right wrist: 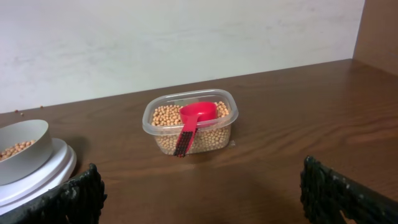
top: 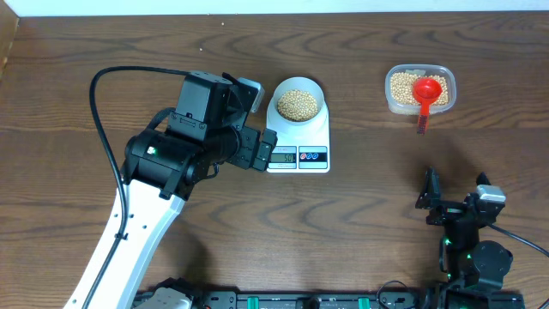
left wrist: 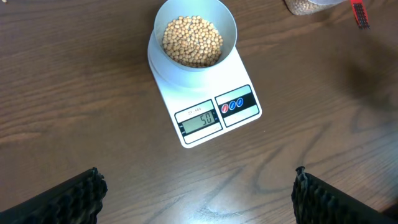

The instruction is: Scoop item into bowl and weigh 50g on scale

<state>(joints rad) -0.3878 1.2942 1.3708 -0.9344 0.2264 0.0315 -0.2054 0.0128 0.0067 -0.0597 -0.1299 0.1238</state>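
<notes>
The pale bowl [top: 298,99] stands on the white scale [top: 299,142] and holds tan-yellow beans [top: 298,105]. In the left wrist view the bowl [left wrist: 196,40] sits on the scale [left wrist: 205,84], whose display reads 50. My left gripper [left wrist: 198,193] is open and empty, just left of the scale in the overhead view [top: 257,150]. My right gripper [right wrist: 202,190] is open and empty near the front right [top: 455,202]. The bowl's edge shows at the left of the right wrist view [right wrist: 25,149].
A clear plastic tub [top: 419,88] of beans stands at the back right with a red scoop [top: 426,93] resting in it, handle over the front rim. It shows in the right wrist view [right wrist: 191,124]. A wall rises behind the table.
</notes>
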